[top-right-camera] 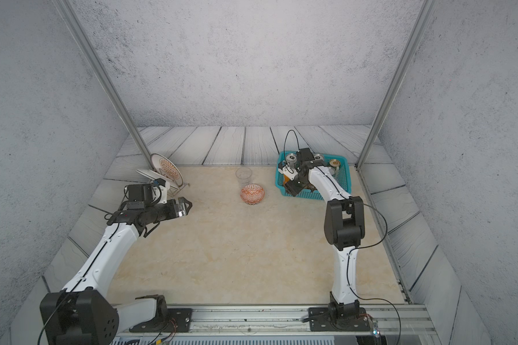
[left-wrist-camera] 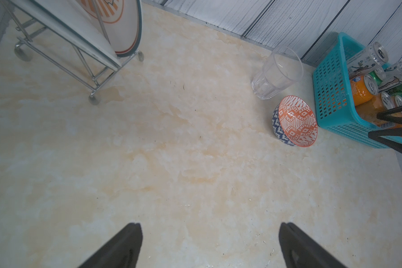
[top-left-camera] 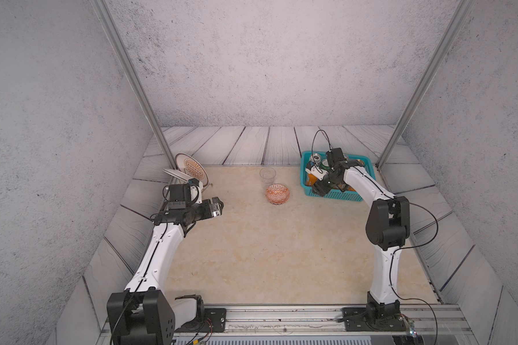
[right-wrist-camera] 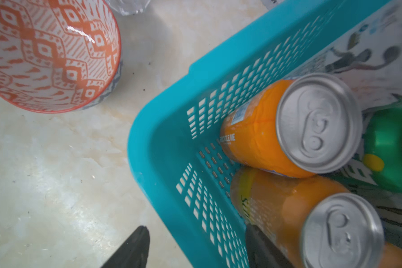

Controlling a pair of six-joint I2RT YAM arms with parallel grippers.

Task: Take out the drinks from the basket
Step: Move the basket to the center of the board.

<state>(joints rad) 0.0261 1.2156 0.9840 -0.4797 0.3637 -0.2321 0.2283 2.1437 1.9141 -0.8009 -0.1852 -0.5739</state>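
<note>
The teal basket (top-left-camera: 335, 195) (top-right-camera: 305, 195) stands at the back right of the table with the drinks upright in it. In the right wrist view two orange cans (right-wrist-camera: 260, 137) (right-wrist-camera: 276, 208) stand in the basket's near corner, with a green can (right-wrist-camera: 390, 143) and a silver-white can (right-wrist-camera: 357, 58) behind them. My right gripper (right-wrist-camera: 196, 228) (top-left-camera: 322, 191) straddles the basket wall (right-wrist-camera: 172, 116), open. One finger is outside over the table and the other (right-wrist-camera: 258, 243) is inside against the nearer orange can. My left gripper (left-wrist-camera: 210, 225) (top-left-camera: 220, 206) hovers open and holds nothing at the table's left.
An orange-patterned bowl (top-left-camera: 277, 193) (right-wrist-camera: 44, 53) sits just left of the basket. A clear glass cup (top-left-camera: 267, 176) stands behind the bowl. A wire rack with plates (top-left-camera: 189, 170) occupies the back left corner. Metal frame posts rise at both back corners.
</note>
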